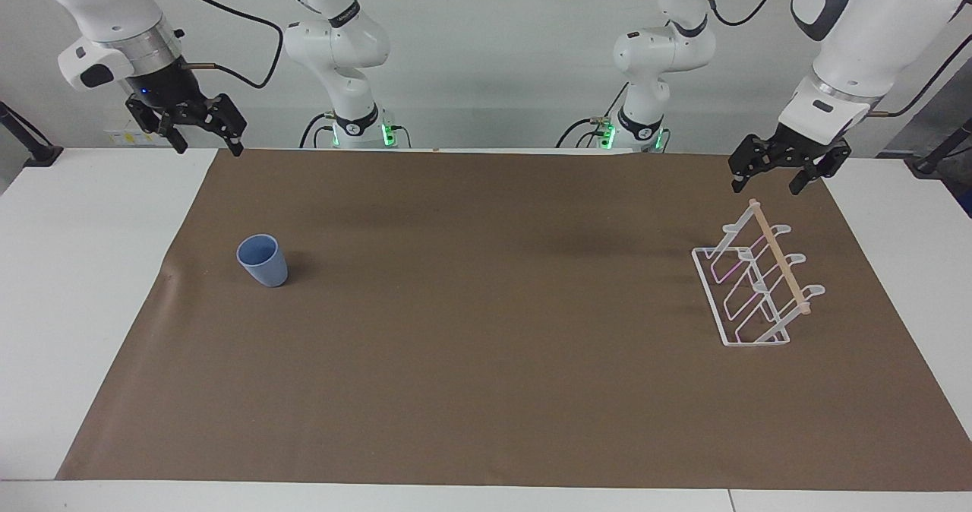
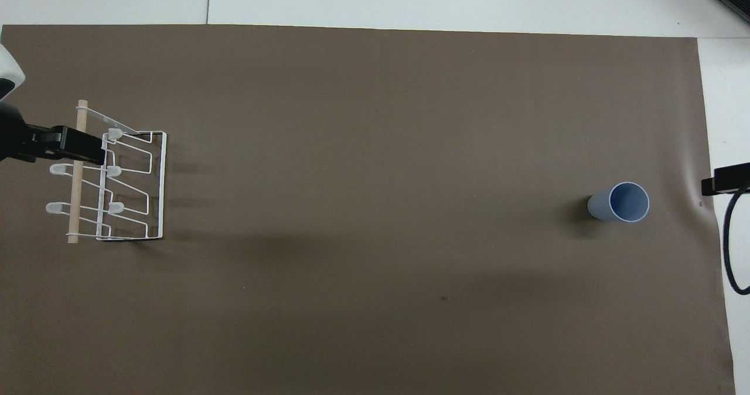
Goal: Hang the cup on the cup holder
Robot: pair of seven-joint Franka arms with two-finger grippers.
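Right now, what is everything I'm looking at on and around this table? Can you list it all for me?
cup: one, light blue, upright on the mat, toward the right arm's end of the table.
cup holder: one, white wire with a pale wooden dowel on top, on the mat toward the left arm's end; nothing hangs on it.
mat: one, brown, covering most of the table.
table: one, white, showing around the mat.
right gripper: one, black, open, raised over the table edge near the mat's corner.
left gripper: one, black, open, raised over the mat just above the cup holder's dowel end.
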